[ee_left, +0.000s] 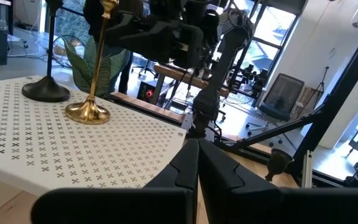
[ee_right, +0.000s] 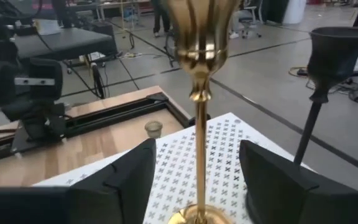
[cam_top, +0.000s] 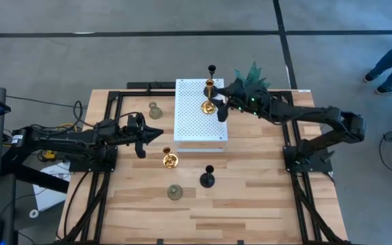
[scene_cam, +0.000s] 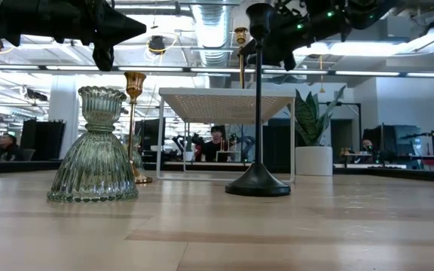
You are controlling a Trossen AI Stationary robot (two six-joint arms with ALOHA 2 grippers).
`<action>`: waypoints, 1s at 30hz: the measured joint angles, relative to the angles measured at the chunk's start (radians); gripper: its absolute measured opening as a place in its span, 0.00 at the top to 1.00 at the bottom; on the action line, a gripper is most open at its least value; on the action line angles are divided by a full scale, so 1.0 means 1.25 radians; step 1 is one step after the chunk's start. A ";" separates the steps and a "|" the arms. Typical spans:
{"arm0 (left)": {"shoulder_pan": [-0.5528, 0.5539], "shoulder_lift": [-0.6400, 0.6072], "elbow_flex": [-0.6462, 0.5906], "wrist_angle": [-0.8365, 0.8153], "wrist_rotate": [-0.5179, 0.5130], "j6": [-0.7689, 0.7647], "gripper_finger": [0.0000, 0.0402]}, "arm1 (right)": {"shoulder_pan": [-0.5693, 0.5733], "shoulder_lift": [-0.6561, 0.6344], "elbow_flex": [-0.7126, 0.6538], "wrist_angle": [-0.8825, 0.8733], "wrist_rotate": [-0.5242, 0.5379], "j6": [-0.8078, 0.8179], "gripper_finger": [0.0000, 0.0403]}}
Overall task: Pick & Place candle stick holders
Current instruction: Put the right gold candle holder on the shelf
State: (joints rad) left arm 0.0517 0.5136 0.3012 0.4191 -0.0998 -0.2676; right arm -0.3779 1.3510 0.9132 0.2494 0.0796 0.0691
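So right gripper (cam_top: 222, 109) sits w/ fingers apart around a gold holder (cam_top: 208, 106) standing on the white perforated stand (cam_top: 194, 129), a little right of centre, next to a black holder (cam_top: 211, 71). Left gripper (cam_top: 156, 133) hangs pinched together, empty, left of stand.

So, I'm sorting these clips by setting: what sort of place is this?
Most likely a robotics lab or open-plan workshop. The wooden table stands on a bare concrete floor, exposed ducts and strip lights run overhead, and people sit at desks with monitors behind the table.
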 joint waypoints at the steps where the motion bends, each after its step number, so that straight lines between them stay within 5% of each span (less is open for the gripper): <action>1: 0.000 0.000 0.000 0.000 0.000 0.000 0.98 | -0.002 0.005 0.006 0.000 -0.001 0.000 0.48; 18: 0.000 0.000 0.000 0.000 0.000 0.000 0.98 | -0.002 0.011 0.026 0.021 -0.024 -0.034 0.66; 30: 0.000 0.000 0.000 0.000 0.000 0.000 0.98 | -0.006 0.053 0.025 0.024 -0.024 -0.008 0.61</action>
State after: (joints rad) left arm 0.0517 0.5133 0.3012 0.4191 -0.0998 -0.2676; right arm -0.3852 1.4169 0.9440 0.2795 0.0498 0.0589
